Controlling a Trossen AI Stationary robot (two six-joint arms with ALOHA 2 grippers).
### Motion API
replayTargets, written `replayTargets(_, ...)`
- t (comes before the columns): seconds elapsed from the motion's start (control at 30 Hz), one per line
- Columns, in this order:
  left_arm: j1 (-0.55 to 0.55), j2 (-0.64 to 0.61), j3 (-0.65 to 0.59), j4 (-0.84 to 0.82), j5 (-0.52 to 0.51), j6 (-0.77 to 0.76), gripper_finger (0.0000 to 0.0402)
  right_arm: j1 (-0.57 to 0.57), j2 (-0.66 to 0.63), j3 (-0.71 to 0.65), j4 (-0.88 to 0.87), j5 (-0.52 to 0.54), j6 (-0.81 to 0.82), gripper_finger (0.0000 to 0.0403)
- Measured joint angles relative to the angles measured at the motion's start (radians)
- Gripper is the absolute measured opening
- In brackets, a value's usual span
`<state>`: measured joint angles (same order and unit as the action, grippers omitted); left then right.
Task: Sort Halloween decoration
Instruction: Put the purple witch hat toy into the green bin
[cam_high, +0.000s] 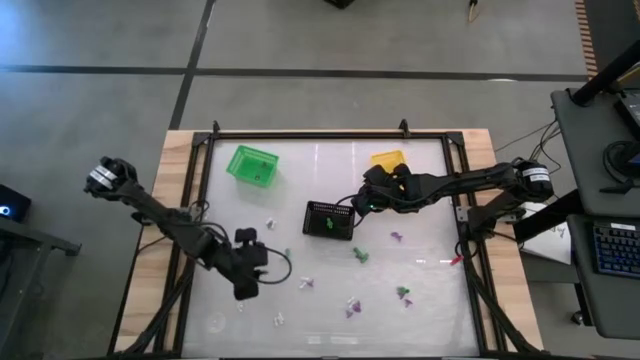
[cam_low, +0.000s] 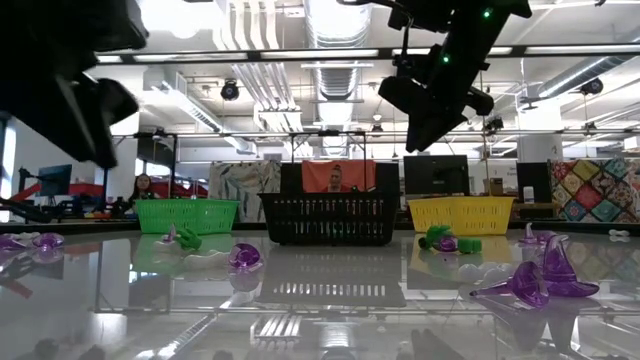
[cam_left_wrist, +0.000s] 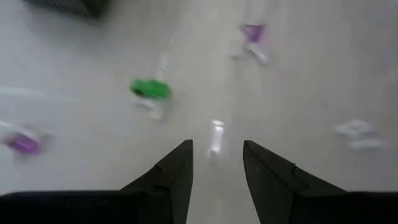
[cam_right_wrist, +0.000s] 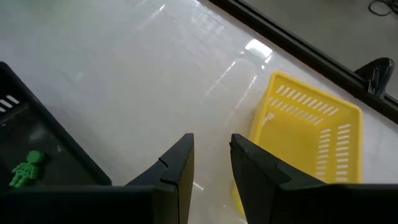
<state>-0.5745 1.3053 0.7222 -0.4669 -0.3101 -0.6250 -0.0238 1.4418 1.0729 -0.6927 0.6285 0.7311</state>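
Tiny green, purple and white Halloween trinkets lie scattered on the white tabletop, among them a green one, a purple one and a white one. One green figure lies inside the black basket. My left gripper hangs open above the near left of the table, with a white trinket on the table beyond its fingertips. My right gripper hovers open just beyond the black basket's right end, next to the yellow basket. Neither gripper holds anything.
A green basket stands at the far left, the yellow basket at the far right, partly under my right arm. A dark frame edges the tabletop. In the low view a person shows in the room behind.
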Motion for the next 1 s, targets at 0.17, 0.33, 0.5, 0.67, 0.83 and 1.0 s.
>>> replayTargets(0.17, 0.109, -0.021, -0.06, 0.008, -0.071, 0.145, 0.0123, 0.0, 0.0, 0.0, 0.003, 0.0, -0.001, 0.0098)
replayTargets(0.33, 0.25, -0.059, -0.152, 0.12, -0.079, 0.287, 0.0123, 0.0, 0.0, 0.0, 0.004, 0.0, -0.008, 0.0098)
replayTargets(0.5, 0.366, -0.078, -0.208, 0.152, -0.074, 0.378, 0.0123, 0.0, 0.0, 0.0, 0.006, 0.0, -0.011, 0.0098)
replayTargets(0.67, 0.424, -0.079, -0.255, 0.243, -0.005, 0.442, 0.0123, 0.0, 0.0, 0.0, 0.021, 0.0, -0.018, 0.0098)
replayTargets(0.83, 0.435, -0.079, -0.272, 0.257, 0.005, 0.449, 0.0123, 0.0, 0.0, 0.0, 0.023, 0.0, -0.023, 0.0098)
replayTargets(1.0, 0.436, -0.079, -0.286, 0.262, -0.014, 0.449, 0.011, 0.0, 0.0, -0.001, 0.026, 0.0, -0.025, 0.0098)
